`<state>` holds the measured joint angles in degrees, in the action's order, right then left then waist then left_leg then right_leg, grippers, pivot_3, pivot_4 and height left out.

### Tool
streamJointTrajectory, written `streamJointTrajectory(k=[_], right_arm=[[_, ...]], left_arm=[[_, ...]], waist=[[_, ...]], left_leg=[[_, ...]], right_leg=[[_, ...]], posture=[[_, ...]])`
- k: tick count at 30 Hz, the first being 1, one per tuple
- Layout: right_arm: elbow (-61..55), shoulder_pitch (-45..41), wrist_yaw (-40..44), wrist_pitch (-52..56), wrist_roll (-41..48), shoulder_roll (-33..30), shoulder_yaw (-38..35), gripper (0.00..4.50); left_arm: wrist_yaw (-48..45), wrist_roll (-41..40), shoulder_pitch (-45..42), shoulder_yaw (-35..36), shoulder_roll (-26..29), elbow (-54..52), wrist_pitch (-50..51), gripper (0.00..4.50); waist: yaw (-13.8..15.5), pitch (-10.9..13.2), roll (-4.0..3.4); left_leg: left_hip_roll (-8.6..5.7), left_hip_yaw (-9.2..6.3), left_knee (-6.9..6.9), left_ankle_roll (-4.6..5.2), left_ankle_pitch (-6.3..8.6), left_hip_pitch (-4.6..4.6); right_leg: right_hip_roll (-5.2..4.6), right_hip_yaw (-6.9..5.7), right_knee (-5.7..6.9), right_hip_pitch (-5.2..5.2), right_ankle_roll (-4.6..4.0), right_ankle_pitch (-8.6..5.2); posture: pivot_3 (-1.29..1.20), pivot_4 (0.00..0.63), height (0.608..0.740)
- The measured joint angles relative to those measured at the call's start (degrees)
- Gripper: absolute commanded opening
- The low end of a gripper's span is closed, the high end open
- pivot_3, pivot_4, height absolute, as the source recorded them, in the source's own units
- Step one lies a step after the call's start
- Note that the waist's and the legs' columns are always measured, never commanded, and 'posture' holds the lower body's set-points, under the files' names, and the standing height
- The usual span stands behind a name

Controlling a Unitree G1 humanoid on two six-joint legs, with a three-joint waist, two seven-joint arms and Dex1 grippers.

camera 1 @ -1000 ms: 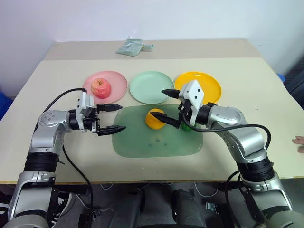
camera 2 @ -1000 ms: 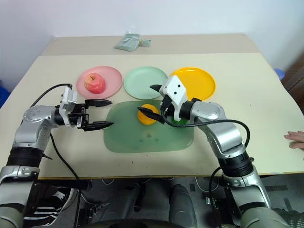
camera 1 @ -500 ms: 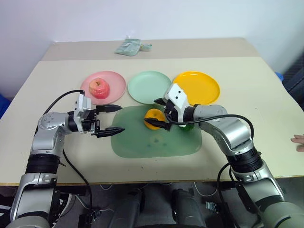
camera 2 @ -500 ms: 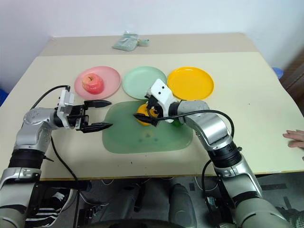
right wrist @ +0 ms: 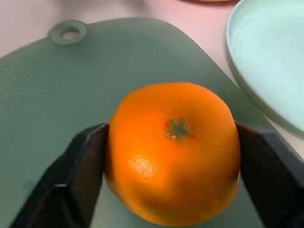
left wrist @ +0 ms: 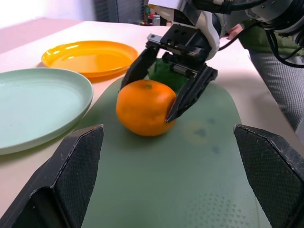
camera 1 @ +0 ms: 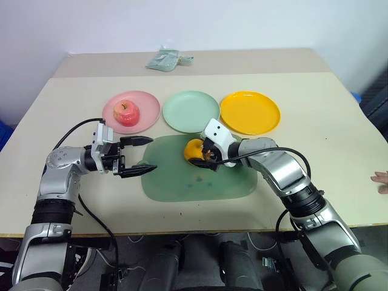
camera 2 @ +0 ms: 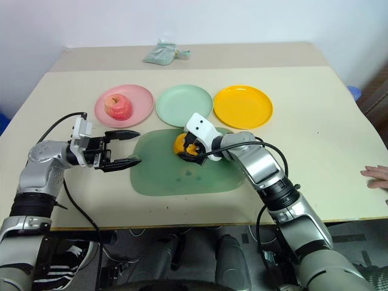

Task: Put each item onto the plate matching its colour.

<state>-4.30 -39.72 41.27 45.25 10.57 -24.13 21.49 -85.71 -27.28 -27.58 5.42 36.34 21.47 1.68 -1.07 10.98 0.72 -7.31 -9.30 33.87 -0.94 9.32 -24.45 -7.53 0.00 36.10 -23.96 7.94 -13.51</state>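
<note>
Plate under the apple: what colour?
Pink; the plate under the apple shows best in the left eye view.

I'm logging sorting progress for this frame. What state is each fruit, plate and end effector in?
Apple: on the pink plate, sorted.
Orange: on the green mat, clamped between the right end effector's fingers.
Dark green fruit: on the mat, behind the right end effector, unsorted.
Mint plate: empty.
Yellow-orange plate: empty.
Left end effector: open, empty, at the mat's edge.
</note>
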Motion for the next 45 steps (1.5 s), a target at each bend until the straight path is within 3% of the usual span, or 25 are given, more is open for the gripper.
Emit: streamJointTrajectory(k=[8, 14, 19, 21, 24, 29, 33, 38, 42, 45], right_arm=[[1.3, -2.92, -4.2, -0.66, 6.1, 3.93, -14.1, 3.33], [22.5, -10.92, -17.25, -12.08, -1.3, 1.57, -21.53, 3.33], [36.43, -11.01, -20.16, -20.92, -7.44, -1.19, -20.85, 3.33], [38.61, -11.02, -19.96, -22.49, -7.47, -0.66, -20.87, 4.33], [39.11, -11.02, -17.84, -23.16, -6.11, -0.12, -22.07, 4.47], [33.66, -10.81, -15.67, -24.88, -2.86, -0.58, -25.18, 4.47], [20.23, -5.59, -6.95, -20.19, 4.32, -3.93, -27.17, 4.47], [1.65, 4.8, 5.18, -9.34, 11.14, -12.14, -24.01, 4.47], [-10.26, 9.24, 8.18, -3.14, 12.79, -16.73, -19.65, 4.47], [-12.33, 10.23, 7.69, -2.91, 10.15, -17.22, -14.87, 4.47]], left_arm=[[4.15, -0.79, -0.55, 0.93, -2.3, -0.27, 0.75, 4.5], [7.7, -0.8, -1.58, 0.74, -5.36, -2.85, 0.66, 4.5], [8.43, -0.81, -1.74, 0.49, -5.89, -3.63, 1.68, 4.5], [8.47, -0.81, -1.81, 0.46, -5.99, -3.68, 1.79, 4.5], [8.65, -0.87, -1.96, 0.44, -6.09, -4.22, 2.01, 4.5], [9.04, -1.0, -1.93, 0.57, -5.91, -5.68, 3.28, 4.5], [8.64, -2.37, -1.44, 0.79, -5.52, -7.15, 5.29, 4.5], [8.05, -3.47, -1.24, 0.79, -4.63, -8.36, 7.88, 4.5], [6.19, -3.45, -1.32, -0.13, -2.8, -8.72, 10.23, 4.5], [5.87, -3.43, -1.5, -0.27, -2.79, -8.74, 10.43, 4.5]], waist=[[0.12, 0.0, 0.0], [0.19, 0.0, 0.0], [-0.52, 0.02, -0.03], [-1.32, 0.02, -0.04], [-1.76, 0.02, -0.04], [-1.42, 0.03, -0.05], [-0.97, 0.03, -0.05], [-1.16, 0.03, -0.05], [-1.43, 0.03, -0.05], [-1.23, 0.02, -0.03]], left_leg=[[-0.01, 0.0, 0.01, 0.0, 0.0, 0.0], [-0.04, 0.03, -0.03, -0.02, -0.02, 0.0], [-0.02, 0.14, -0.09, -0.02, -0.03, 0.0], [-0.02, 0.13, -0.09, -0.02, -0.04, 0.0], [0.0, 0.13, -0.09, -0.02, -0.04, 0.0], [-0.01, 0.12, -0.06, -0.02, -0.04, 0.0], [-0.02, 0.06, -0.05, -0.02, -0.04, -0.02], [0.02, 0.11, 0.01, 0.0, -0.02, -0.01], [0.11, 0.13, -0.02, -0.01, -0.01, -0.02], [0.09, 0.17, 0.01, -0.01, -0.01, -0.02]], right_leg=[[0.0, 0.0, 0.01, 0.02, 0.0, 0.01], [-0.02, 0.01, 0.01, 0.03, -0.01, 0.01], [0.0, 0.1, 0.06, -0.06, -0.03, 0.03], [0.0, 0.11, 0.09, -0.06, -0.03, 0.03], [0.03, 0.13, 0.1, -0.07, -0.02, 0.03], [0.03, 0.14, 0.09, -0.05, -0.02, 0.04], [0.03, 0.13, 0.07, -0.02, -0.01, 0.03], [0.02, 0.13, 0.06, -0.01, -0.01, 0.02], [0.06, 0.14, 0.05, -0.05, -0.04, -0.01], [0.02, 0.14, 0.01, -0.02, -0.04, 0.0]], posture=[[0.0, 0.15, 0.74], [0.0, 0.15, 0.74], [0.0, 0.15, 0.74], [0.0, 0.15, 0.74], [0.0, 0.15, 0.74], [0.0, 0.15, 0.74], [0.0, 0.15, 0.74], [0.0, 0.15, 0.74], [0.0, 0.15, 0.74], [0.0, 0.15, 0.74]])
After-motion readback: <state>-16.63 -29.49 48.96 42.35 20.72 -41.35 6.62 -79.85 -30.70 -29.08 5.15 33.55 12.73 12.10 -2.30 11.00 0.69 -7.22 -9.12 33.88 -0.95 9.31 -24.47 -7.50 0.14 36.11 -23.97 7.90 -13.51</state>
